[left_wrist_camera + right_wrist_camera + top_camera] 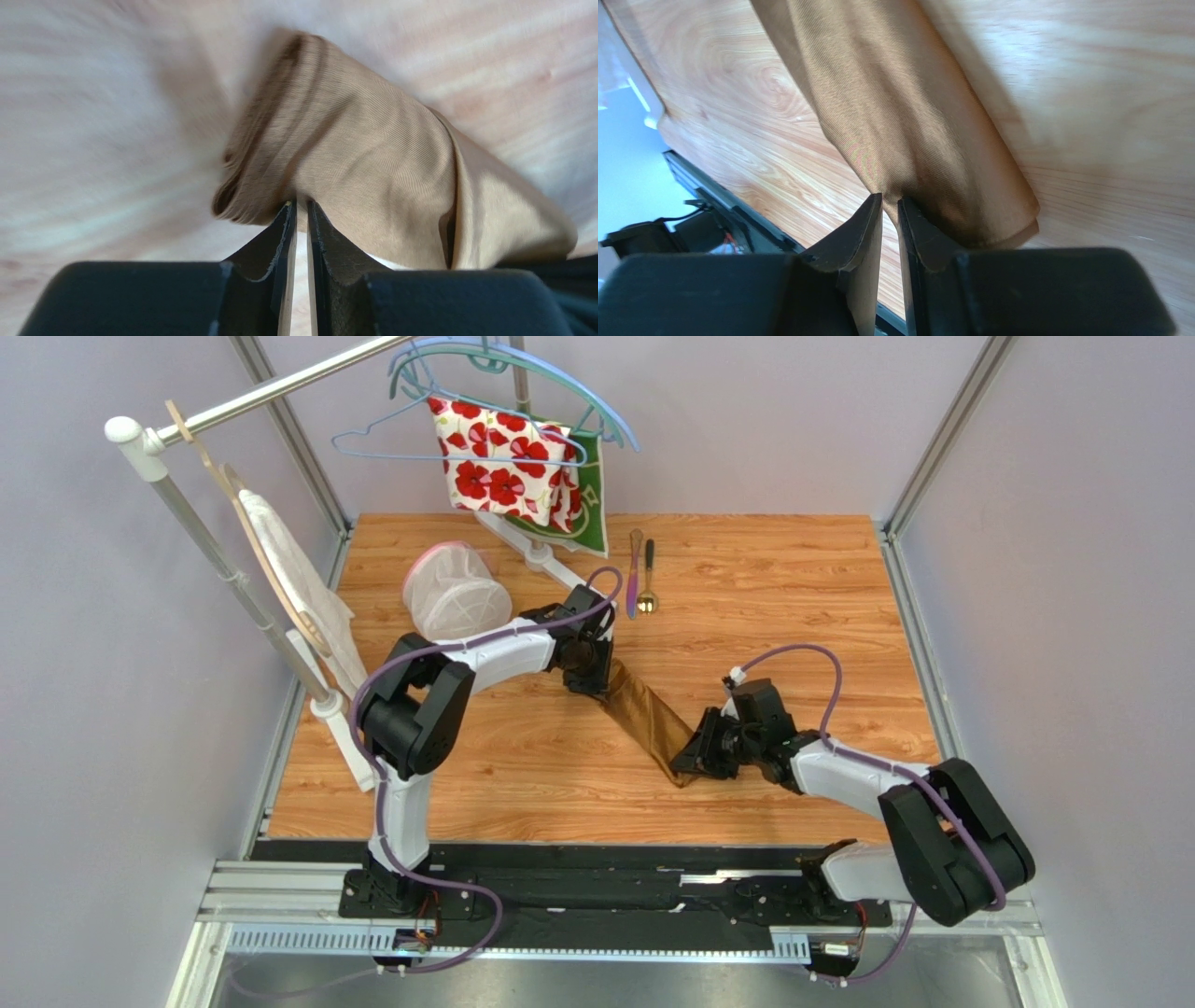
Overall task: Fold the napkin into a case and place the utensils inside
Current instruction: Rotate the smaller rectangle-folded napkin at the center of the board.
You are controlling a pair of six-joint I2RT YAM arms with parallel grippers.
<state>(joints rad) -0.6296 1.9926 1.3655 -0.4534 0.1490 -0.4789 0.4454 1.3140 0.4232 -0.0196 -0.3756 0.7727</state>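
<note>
The golden-brown satin napkin (645, 717) is folded into a narrow strip, a long case shape, stretched diagonally over the table between my two grippers. My left gripper (595, 672) is shut on its far end, with a fold of cloth pinched between the fingertips in the left wrist view (300, 203). My right gripper (697, 759) is opening at its near end, as the right wrist view (889, 197) shows. The napkin fills part of both wrist views (365, 161) (899, 119). The purple-pink knife (633, 574) and the gold-bowled spoon (647, 578) lie side by side at the back.
A white mesh basket (456, 591) lies at the back left by the left arm. A clothes rack (183, 504) with hangers holds a white red-flowered cloth (508, 462) and a green cloth (601, 501) over the back edge. Bare wooden table (786, 602) lies on the right.
</note>
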